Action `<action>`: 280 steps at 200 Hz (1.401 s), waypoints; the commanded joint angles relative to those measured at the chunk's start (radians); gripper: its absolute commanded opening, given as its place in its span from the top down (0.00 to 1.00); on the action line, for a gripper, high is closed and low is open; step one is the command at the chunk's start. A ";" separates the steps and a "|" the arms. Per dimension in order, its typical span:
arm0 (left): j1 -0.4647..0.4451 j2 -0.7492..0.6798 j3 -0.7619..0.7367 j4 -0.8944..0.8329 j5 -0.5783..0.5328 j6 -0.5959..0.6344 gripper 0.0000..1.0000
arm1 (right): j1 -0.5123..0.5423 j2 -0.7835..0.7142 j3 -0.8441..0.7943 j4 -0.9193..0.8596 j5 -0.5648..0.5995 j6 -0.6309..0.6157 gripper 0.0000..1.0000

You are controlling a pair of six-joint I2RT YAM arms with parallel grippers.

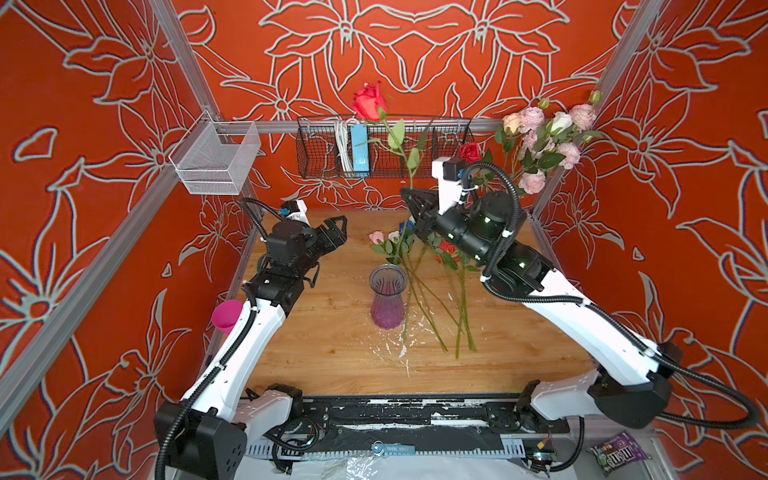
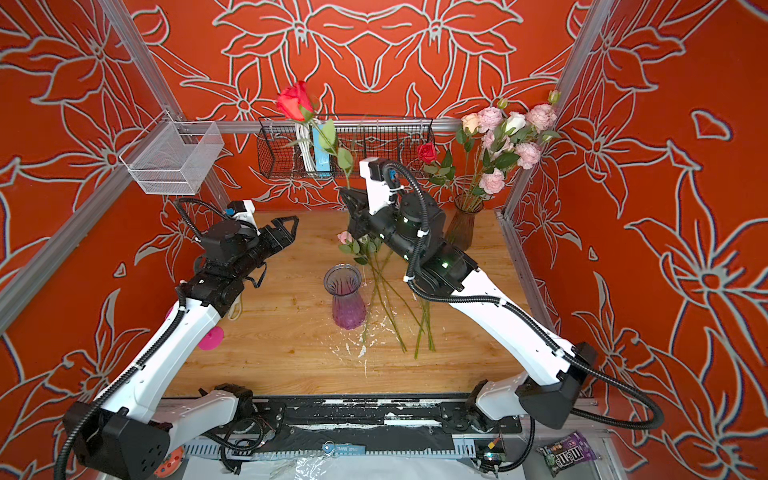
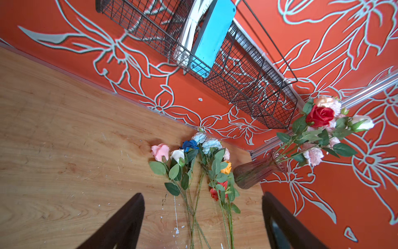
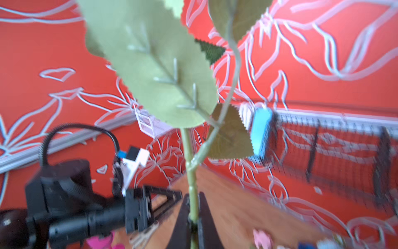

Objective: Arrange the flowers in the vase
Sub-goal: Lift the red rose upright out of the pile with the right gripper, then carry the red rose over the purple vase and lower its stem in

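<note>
**Red rose** [image 1: 369, 102]. Its bloom is cut off in the blurred right wrist view, and its lower stem end is hidden beneath the gripper in both top views. The bloom is bright red and half open. The green stem [image 4: 191, 172] carries serrated leaves. The long axis is near upright with the bloom uppermost, leaning slightly left, and the rose is raised above the back of the bench [image 1: 332, 340].

**Right gripper** [image 4: 193, 197]. It is clamped on the stem.

**Loose flowers** [image 3: 215, 167]. They lie at back centre of the bench, blooms toward the rear wall and stems toward the front, some crossing. The right arm hides several blooms in both top views. The left wrist view shows pink, white, blue, pale-blue, orange and red ones.

**Purple glass vase** [image 1: 387, 299]. It stands upright at mid-bench, just left of the stems.

**Left gripper** [image 1: 343, 228]. Its jaws are wide apart and hold nothing, above the back left of the bench.

**Brown vase** [image 2: 462, 226]. It stands in the back right corner and holds pink peonies [image 2: 492, 124].
</note>
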 commanded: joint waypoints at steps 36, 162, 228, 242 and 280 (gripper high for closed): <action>0.036 -0.005 -0.004 0.052 0.043 -0.056 0.15 | 0.050 0.107 0.213 -0.105 0.024 -0.132 1.00; 0.061 -0.039 -0.043 0.053 -0.036 -0.093 0.16 | 0.052 0.027 -0.462 0.241 0.050 0.068 0.92; 0.081 -0.066 -0.026 0.022 -0.068 -0.067 0.16 | 0.053 -0.043 -0.479 0.205 0.088 0.070 0.72; 0.084 -0.080 -0.015 0.006 -0.079 -0.056 0.16 | 0.053 -0.078 -0.481 0.188 0.093 0.065 0.71; 0.092 -0.151 0.031 -0.066 -0.111 -0.015 0.17 | 0.031 -0.180 -0.483 0.024 0.208 0.044 0.64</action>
